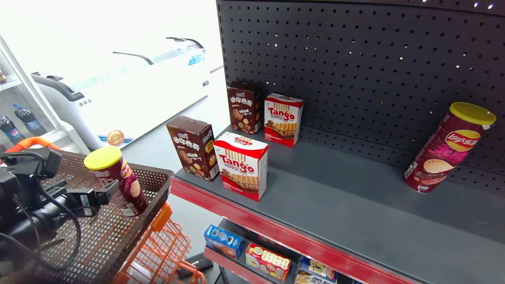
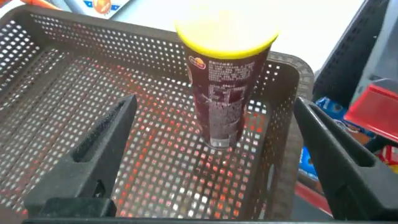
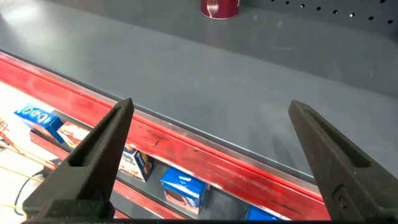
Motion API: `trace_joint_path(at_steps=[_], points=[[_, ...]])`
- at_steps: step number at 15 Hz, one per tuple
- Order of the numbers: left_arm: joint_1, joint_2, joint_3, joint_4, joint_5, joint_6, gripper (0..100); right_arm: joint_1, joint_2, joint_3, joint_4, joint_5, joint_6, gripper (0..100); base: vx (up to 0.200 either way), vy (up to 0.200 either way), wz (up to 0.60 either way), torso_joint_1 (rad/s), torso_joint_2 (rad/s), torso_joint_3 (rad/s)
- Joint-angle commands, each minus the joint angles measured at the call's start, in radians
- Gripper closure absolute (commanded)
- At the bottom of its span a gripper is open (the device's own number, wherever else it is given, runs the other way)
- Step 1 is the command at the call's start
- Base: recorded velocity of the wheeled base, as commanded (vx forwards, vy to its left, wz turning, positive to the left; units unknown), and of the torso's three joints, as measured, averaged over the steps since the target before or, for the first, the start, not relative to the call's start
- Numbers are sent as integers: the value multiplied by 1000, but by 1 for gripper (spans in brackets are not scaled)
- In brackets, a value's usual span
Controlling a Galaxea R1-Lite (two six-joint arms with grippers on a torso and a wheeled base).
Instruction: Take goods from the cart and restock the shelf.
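Observation:
A dark red chips can (image 1: 116,179) with a yellow lid stands upright in the brown mesh cart basket (image 1: 152,177). My left gripper (image 1: 98,199) is right beside it, open. In the left wrist view the can (image 2: 224,93) stands just beyond the gap of the left gripper (image 2: 214,106), whose fingers (image 2: 93,162) are spread wide with nothing held. A second chips can (image 1: 449,148) stands near the pegboard at the shelf's right. My right gripper (image 3: 211,109) hangs open and empty over the red front edge of the shelf (image 3: 186,143), with that can's base (image 3: 219,7) farther back.
Two brown cookie boxes (image 1: 194,146) and two red-and-white wafer boxes (image 1: 242,165) stand at the shelf's left end. The grey shelf board (image 1: 335,197) is bare between them and the second can. Snack packs (image 1: 223,240) fill the lower shelf. The orange cart frame (image 1: 158,252) sits below the basket.

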Motion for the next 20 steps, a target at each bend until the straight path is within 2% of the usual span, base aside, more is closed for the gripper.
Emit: trace_joint_path(at_steps=[1,2,3,4,5,7,11,14,19,20], points=[[1,179,32,-133,1,1,0,1,0,0,0,0,0,0,0,0,0,0,0,0],[1,244,46,-235,1,1,0,1,0,0,0,0,0,0,0,0,0,0,0,0],[6,277,46,-284,2,1,0,1,0,0,-2,0,0,0,0,0,0,0,0,0],[6,280,46,-287,2,1,0,1,0,0,0,1,0,0,0,0,0,0,0,0],[11,317,46,-342,2,1,0,1,0,0,0,0,0,0,0,0,0,0,0,0],[14,369,34,-382,2,1,0,1,0,-1,-2,1,0,0,0,0,0,0,0,0],[44,418,-26,-391,2,1,0,1,0,0,0,0,0,0,0,0,0,0,0,0],[47,440,-78,-394,2,1,0,1,0,0,0,1,0,0,0,0,0,0,0,0],[46,466,-108,-409,4,1,0,1,0,-1,0,0,0,0,0,0,0,0,0,0],[46,466,-112,-414,4,2,100,1,0,-1,0,1,0,0,0,0,0,0,0,0]])
